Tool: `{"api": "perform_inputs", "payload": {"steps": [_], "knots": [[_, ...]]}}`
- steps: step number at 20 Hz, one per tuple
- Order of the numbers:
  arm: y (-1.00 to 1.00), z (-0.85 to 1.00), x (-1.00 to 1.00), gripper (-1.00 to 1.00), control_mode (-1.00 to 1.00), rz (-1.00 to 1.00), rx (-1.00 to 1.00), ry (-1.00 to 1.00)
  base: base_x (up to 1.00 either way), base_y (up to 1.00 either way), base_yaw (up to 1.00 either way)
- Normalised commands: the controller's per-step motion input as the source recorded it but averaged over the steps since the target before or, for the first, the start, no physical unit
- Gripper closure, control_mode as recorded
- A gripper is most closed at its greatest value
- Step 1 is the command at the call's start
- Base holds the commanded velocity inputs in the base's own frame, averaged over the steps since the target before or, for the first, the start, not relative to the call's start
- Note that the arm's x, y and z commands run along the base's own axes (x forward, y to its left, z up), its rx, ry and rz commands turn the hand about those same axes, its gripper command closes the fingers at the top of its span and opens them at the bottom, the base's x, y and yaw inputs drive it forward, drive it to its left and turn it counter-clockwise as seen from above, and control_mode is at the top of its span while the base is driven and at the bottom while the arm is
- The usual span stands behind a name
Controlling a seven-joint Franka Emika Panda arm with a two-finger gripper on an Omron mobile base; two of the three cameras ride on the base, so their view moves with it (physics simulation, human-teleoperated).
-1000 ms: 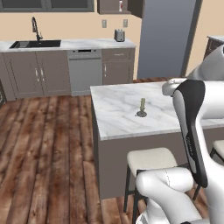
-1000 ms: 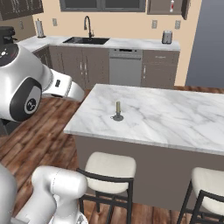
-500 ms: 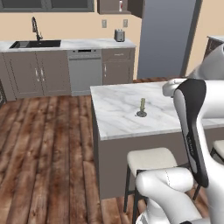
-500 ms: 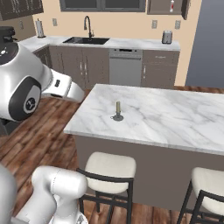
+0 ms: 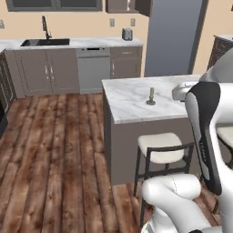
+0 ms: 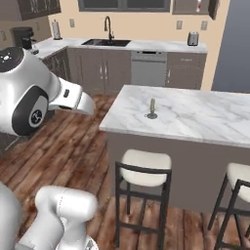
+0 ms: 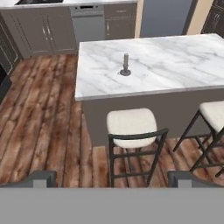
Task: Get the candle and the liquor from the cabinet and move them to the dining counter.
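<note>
Kitchen floor [image 5: 54, 150]: dark wood planks, running from the wall units to the island.

Door [image 5: 175, 36]: tall grey-blue panel in the back wall, beyond the island.

Dining counter [image 7: 175, 65]: freestanding island, white grey-veined marble tabletop over a grey-brown body. Two cushioned stools stood at its near side; the nearer stool [image 7: 131, 124] had a cream seat and dark frame, the second stool [image 7: 214, 114] was cut by the frame edge.

Wall counter [image 6: 146, 45]: marble run with grey-brown base cabinets below, well apart from the island. It carried a sink with a dark faucet [image 6: 108, 24], a silver toaster [image 6: 193, 38], and had a dishwasher [image 6: 149, 68] set under it.

Cabinet [image 6: 190, 6]: dark brown upper wall unit above the toaster; a red-and-white item inside was too small to identify.

Tool [image 7: 113, 179]: two dark fingertips spread wide apart, nothing between them, held high and well back from the island, looking down over the nearer stool.

Candle [image 7: 126, 64]: pale olive-beige stick, upright in a dark grey dish holder, standing on the island's tabletop toward its left part.
</note>
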Motion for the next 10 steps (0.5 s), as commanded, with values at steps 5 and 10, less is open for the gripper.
{"api": "perform_inputs", "payload": {"steps": [5, 10], "knots": [[0.00, 0.00, 0.00, -1.00, 1.00, 0.00, 0.00, 0.00, -0.63, 1.00, 0.10], [0.00, 0.00, 0.00, -1.00, 1.00, 0.00, 0.00, 0.00, 0.00, 1.00, 0.11]]}}
